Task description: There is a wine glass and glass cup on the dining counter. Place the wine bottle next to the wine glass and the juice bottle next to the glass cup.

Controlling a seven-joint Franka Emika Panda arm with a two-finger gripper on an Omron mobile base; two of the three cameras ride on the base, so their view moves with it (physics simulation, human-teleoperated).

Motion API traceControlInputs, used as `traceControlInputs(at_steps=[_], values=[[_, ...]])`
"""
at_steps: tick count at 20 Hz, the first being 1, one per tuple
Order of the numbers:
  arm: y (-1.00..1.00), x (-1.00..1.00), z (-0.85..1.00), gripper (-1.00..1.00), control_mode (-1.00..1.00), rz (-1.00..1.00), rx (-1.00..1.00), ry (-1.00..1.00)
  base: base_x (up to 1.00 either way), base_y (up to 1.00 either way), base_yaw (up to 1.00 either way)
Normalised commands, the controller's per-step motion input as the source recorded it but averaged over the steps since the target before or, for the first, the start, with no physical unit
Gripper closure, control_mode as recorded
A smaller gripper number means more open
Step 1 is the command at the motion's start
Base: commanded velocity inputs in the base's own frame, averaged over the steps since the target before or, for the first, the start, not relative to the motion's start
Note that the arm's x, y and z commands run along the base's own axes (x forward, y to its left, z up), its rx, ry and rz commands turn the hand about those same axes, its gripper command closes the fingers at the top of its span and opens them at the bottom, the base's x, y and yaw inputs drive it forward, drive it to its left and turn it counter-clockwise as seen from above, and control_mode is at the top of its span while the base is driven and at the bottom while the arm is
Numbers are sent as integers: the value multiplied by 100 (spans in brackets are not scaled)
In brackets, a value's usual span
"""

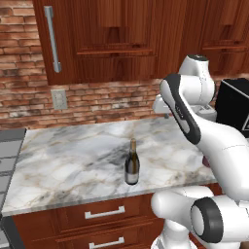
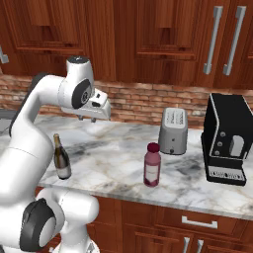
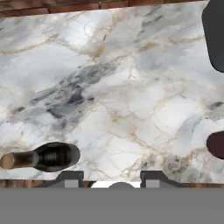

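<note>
I found the pincer [image 2: 90, 119] spread and empty above the marble table [image 2: 118, 158]; the upright slim dark wine bottle [image 2: 61, 159] stood below, toward its left.

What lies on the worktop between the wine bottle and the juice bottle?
Nothing: in the right base view, bare marble worktop runs from the wine bottle to the juice bottle. The claw hangs above it.

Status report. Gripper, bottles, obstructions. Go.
Gripper open, empty, hovering above the worktop. Wine bottle and juice bottle upright there, untouched. Toaster behind juice bottle; path clear.
</note>
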Motion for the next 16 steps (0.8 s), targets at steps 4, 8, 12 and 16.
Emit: traceControlInputs(at_steps=[4,8,12,16], values=[[-2,-11,-1,-100,-100,-1,3,0,0,0,0],[11,-7,-21,-100,-100,-9,3,1,0,0,0],[22,-19,-48,-100,-100,-7,0,2,0,0,0],[18,-38,-38,-100,-100,-1,11,5,0,0,0]])
